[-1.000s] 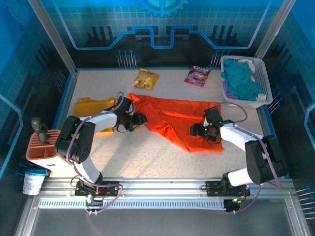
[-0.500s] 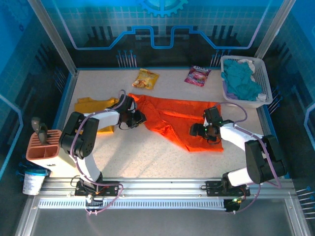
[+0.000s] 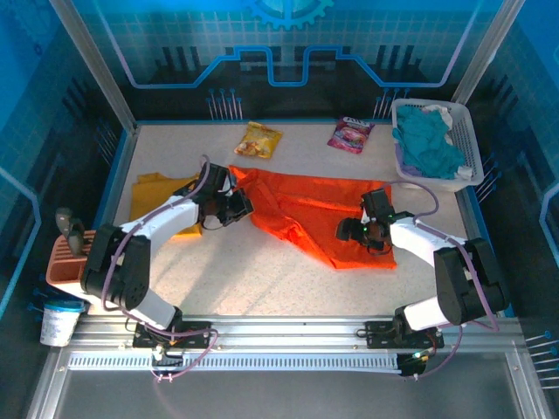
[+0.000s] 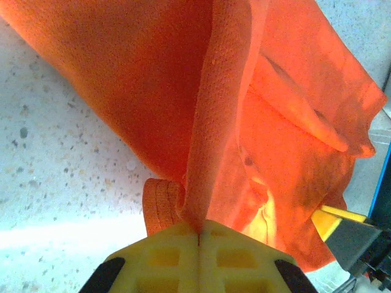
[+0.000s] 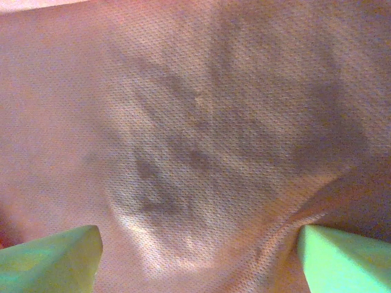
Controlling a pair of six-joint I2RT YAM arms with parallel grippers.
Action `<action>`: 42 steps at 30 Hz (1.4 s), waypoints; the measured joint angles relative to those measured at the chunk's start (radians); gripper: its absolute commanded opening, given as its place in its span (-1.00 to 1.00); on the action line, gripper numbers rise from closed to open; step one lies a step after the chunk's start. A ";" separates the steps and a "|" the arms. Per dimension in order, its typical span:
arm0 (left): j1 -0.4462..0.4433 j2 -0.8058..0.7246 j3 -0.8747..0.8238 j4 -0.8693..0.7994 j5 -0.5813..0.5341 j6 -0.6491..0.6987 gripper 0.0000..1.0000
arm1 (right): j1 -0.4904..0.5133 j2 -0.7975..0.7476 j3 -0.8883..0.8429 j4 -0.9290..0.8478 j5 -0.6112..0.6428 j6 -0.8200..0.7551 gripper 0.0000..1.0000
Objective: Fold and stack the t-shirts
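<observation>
Pinching a raised fold of the orange t-shirt [image 4: 153, 91], my left pincer [image 4: 198, 231] has its two yellow fingers [image 4: 165, 250] pressed together, with the cloth caught in the seam between them. A small rolled hem curls out just beside the tips. From above, that pincer sits at the shirt's left edge, with the fabric gathered toward it. My right pincer [image 5: 198, 244] stands spread wide, with a green finger [image 5: 52, 253] at each side and orange fabric lying between them. A few creases bunch near the right-hand one, though I cannot tell whether the tips press the cloth. Seen from above, it is low over the shirt's right part, near the front corner. The orange t-shirt spreads across the middle of the surface [image 3: 262, 279]. The mustard yellow t-shirt [image 3: 162, 190] lies folded partly under my left arm, near the orange one's left edge. Farther back lie a yellow snack packet [image 3: 258, 140] and a pink snack packet [image 3: 351, 134]. A white basket [image 3: 428, 182] holding teal cloth [image 3: 428, 144] stands at the far right corner.
</observation>
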 measured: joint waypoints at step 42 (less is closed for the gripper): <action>-0.135 -0.797 -0.605 -0.408 -0.127 -0.328 -0.16 | -0.275 -0.547 -0.139 -0.480 0.016 0.139 0.43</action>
